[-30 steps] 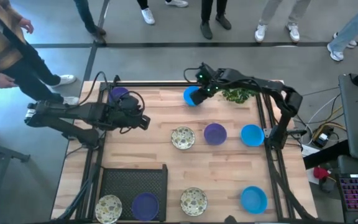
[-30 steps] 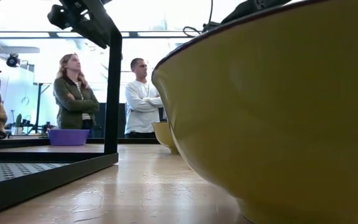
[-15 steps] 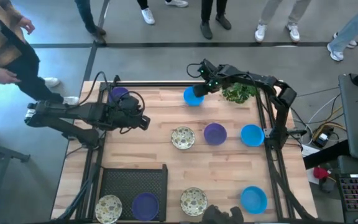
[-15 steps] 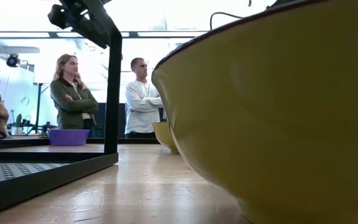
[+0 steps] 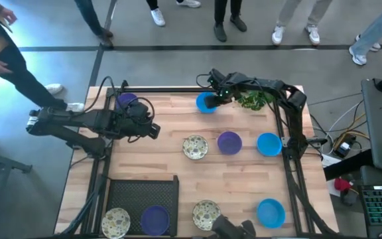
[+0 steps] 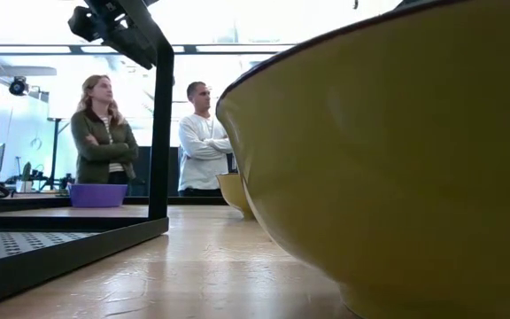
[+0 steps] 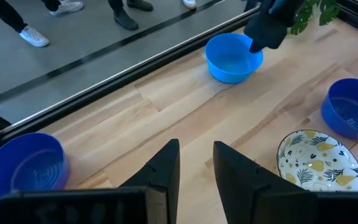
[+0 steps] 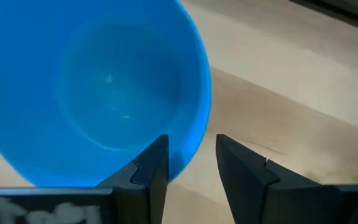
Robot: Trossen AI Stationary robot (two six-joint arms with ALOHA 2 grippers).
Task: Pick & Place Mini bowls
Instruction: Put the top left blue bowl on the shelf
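Bright blue fills most of what we see past our right gripper point(image 8: 190, 163): a blue mini bowl point(image 8: 92, 87) sits on the pale wooden table point(image 8: 303, 93), its rim directly in front of one fingertip. The two dark fingers point(image 8: 244, 168) stand spread with a clear gap between them, and nothing is pinched there. From above, this gripper point(image 5: 219, 97) hovers at the bowl's point(image 5: 205, 103) edge at the table's far side, with the green leafy plant point(image 5: 252, 101) just beyond the wrist.

Our left gripper point(image 7: 196, 163) waits with its jaws parted and empty, bare wood between them. Just off one finger lies a purple bowl point(image 7: 20, 168). Ahead of the jaws, a speckled cream bowl point(image 7: 319, 162) sits near another purple bowl point(image 7: 353, 107); farther still we see the blue one point(image 7: 232, 57) with the other arm's dark fingers over its rim.

From above, more bowls sit well apart from both jaws: a blue pair point(image 5: 269, 144) point(image 5: 270, 212), a speckled one point(image 5: 206, 214), and two on the black perforated tray point(image 5: 141, 192).
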